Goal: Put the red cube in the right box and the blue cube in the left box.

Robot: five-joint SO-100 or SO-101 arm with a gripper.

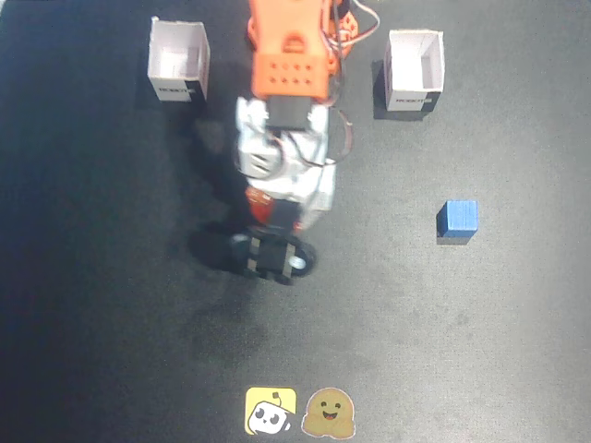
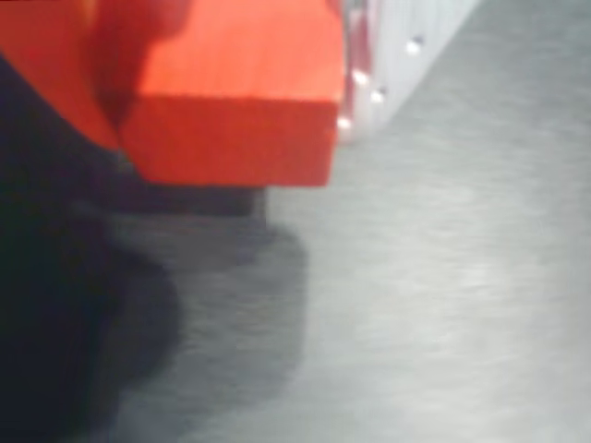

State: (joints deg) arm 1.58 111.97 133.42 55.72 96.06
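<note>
In the wrist view the red cube [image 2: 231, 101] fills the upper left, held between an orange finger [image 2: 51, 83] on its left and a white finger [image 2: 397, 46] on its right, with its shadow on the mat just below. In the fixed view my gripper [image 1: 275, 214] is at the centre, pointing down, shut on the red cube [image 1: 268, 207], which shows only as a sliver. The blue cube [image 1: 457, 220] lies alone on the mat at the right. The pinkish-walled right box [image 1: 178, 61] stands at the view's top left. The white-grey left box [image 1: 415, 70] stands at the top right.
The black mat [image 1: 111, 305] covers the whole table. Two small stickers, one yellow [image 1: 270, 411] and one brown [image 1: 331, 413], lie at the bottom edge. The arm's orange and white body [image 1: 291, 74] runs down from the top centre between the two boxes.
</note>
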